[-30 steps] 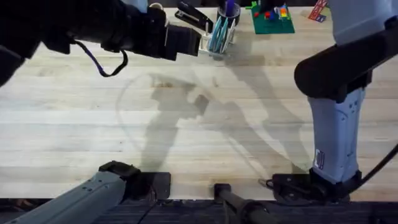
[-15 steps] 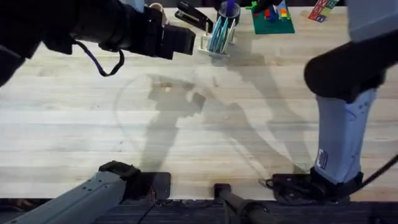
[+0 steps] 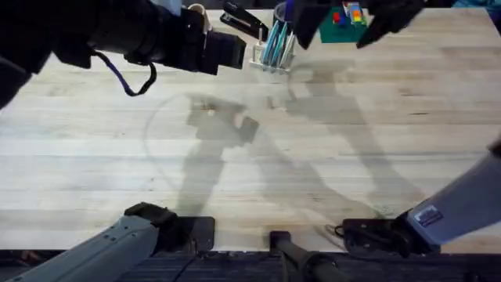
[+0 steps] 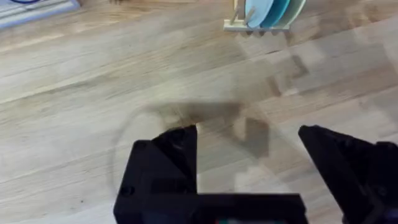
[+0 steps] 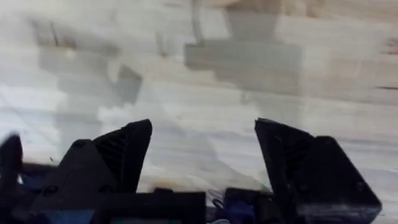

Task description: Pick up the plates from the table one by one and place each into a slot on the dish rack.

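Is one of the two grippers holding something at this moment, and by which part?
Nothing is held. The left gripper and the right gripper are both open over bare table. The plates stand in the dish rack.

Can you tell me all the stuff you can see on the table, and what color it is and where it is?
plates: a few, turquoise and light blue, standing on edge in the dish rack at the far middle of the table
dish rack: one, whitish, far middle of the table, just beyond the left pincer
green baseplate: one, green with small coloured blocks on it, far edge to the right of the rack, partly behind the right arm
table: one, pale wooden planks, under everything
left pincer: one, black, open, holding nothing, above bare wood near the rack
right pincer: one, black, open, holding nothing, above bare wood
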